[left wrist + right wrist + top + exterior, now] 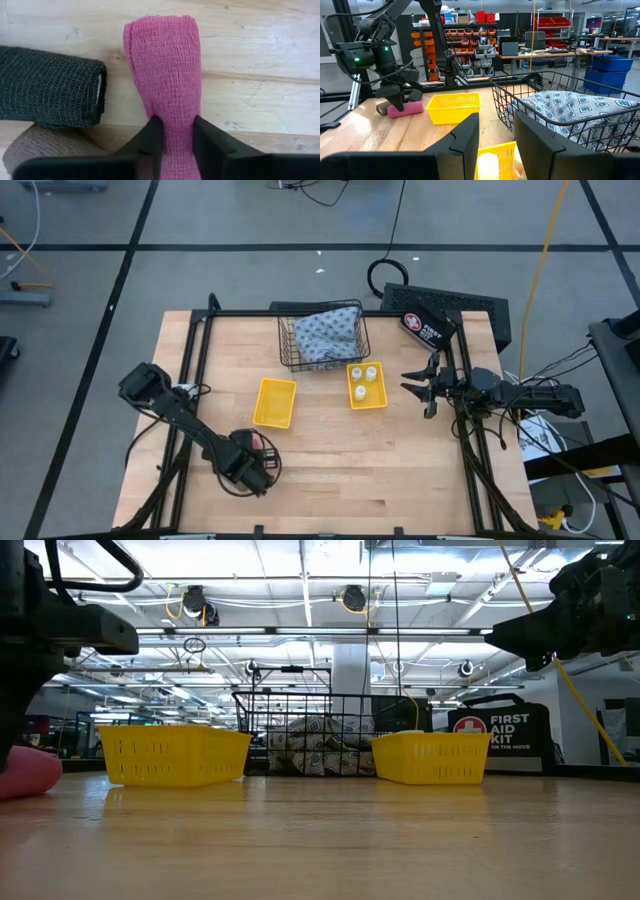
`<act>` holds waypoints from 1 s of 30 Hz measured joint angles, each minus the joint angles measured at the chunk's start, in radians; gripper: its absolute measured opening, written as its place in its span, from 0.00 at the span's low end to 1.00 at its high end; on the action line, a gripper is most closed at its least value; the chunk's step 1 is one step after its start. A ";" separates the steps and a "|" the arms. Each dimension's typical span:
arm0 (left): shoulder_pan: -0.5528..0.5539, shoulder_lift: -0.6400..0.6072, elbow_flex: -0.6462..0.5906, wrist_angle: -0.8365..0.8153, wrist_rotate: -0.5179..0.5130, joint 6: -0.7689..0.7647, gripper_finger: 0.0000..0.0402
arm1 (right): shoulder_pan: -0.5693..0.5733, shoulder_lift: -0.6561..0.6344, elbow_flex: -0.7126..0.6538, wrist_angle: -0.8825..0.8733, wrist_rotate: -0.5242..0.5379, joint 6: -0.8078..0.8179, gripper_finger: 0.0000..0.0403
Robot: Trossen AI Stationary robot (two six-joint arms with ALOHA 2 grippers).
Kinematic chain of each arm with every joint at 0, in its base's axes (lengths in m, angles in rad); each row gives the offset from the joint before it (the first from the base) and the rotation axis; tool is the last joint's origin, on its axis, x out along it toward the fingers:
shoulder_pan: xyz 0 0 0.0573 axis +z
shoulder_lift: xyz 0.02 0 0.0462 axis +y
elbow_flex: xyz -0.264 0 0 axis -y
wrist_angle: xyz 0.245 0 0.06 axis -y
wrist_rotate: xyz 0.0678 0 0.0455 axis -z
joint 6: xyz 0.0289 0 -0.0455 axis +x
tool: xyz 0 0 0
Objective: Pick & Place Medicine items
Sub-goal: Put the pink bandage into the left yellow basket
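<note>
The pink roll [162, 65] lies on the wood near the table's near left part, with the black roll [50, 92] and the brown roll [45, 145] beside it. My left gripper [177, 125] is shut on the pink roll [257, 442]. Three white bottles [364, 379] stand in the right yellow tray [383, 402]. The blue-grey patterned pouch [327, 332] lies in the wire basket [287, 357]. My right gripper [408, 382] hovers open just right of that tray, above it, touching nothing. My left gripper pinches the pink roll between its two fingers [152, 137] across its width. The soft roll is squeezed narrower where they hold it. In the low view the pink roll [25, 772] sits at table height.
An empty yellow tray [275, 402] sits left of the bottle tray, with bare wood between it and the rolls. A first aid kit bag [430, 328] lies at the far right corner. A dark metal frame [195, 350] runs along the table's edges.
</note>
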State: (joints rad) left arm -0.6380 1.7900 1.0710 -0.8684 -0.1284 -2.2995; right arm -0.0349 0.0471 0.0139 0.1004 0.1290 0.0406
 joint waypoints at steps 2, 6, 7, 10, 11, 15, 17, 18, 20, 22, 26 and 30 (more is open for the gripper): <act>0.000 -0.017 0.000 0.001 0.000 0.019 0.16 | 0.000 0.000 0.000 0.000 0.000 0.000 0.28; 0.005 -0.068 0.009 -0.016 -0.086 0.054 0.14 | 0.000 0.000 0.000 0.000 0.000 0.000 0.28; 0.008 -0.088 0.019 -0.015 -0.111 0.062 0.14 | 0.000 0.000 0.000 0.000 0.000 0.000 0.28; 0.010 -0.159 0.034 -0.027 -0.206 0.098 0.13 | 0.000 0.000 0.000 0.000 0.000 0.000 0.28; 0.016 -0.176 0.039 -0.038 -0.224 0.120 0.13 | 0.000 0.000 0.000 0.000 0.000 0.000 0.28; 0.066 -0.248 0.072 -0.113 -0.250 0.224 0.13 | 0.000 0.000 0.000 0.000 0.000 0.000 0.28; 0.100 -0.281 0.083 -0.174 -0.252 0.283 0.13 | 0.000 0.000 0.000 0.000 0.000 0.000 0.28; 0.121 -0.295 0.084 -0.191 -0.249 0.319 0.13 | 0.000 0.000 0.000 0.000 0.000 0.000 0.28; 0.177 -0.319 0.084 -0.217 -0.243 0.406 0.13 | 0.000 0.000 0.000 0.000 0.000 0.000 0.28; 0.240 -0.333 0.084 -0.219 -0.244 0.513 0.13 | 0.000 0.000 0.000 0.000 0.000 0.000 0.28; 0.374 -0.325 0.085 -0.214 -0.223 0.714 0.13 | 0.000 0.000 0.000 0.000 0.000 0.000 0.28; 0.489 -0.294 0.085 -0.148 -0.163 0.865 0.13 | 0.000 0.000 0.000 0.000 0.000 0.000 0.28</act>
State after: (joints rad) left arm -0.1490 1.4955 1.1557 -1.0167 -0.2915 -1.4341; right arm -0.0349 0.0467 0.0141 0.1005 0.1291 0.0406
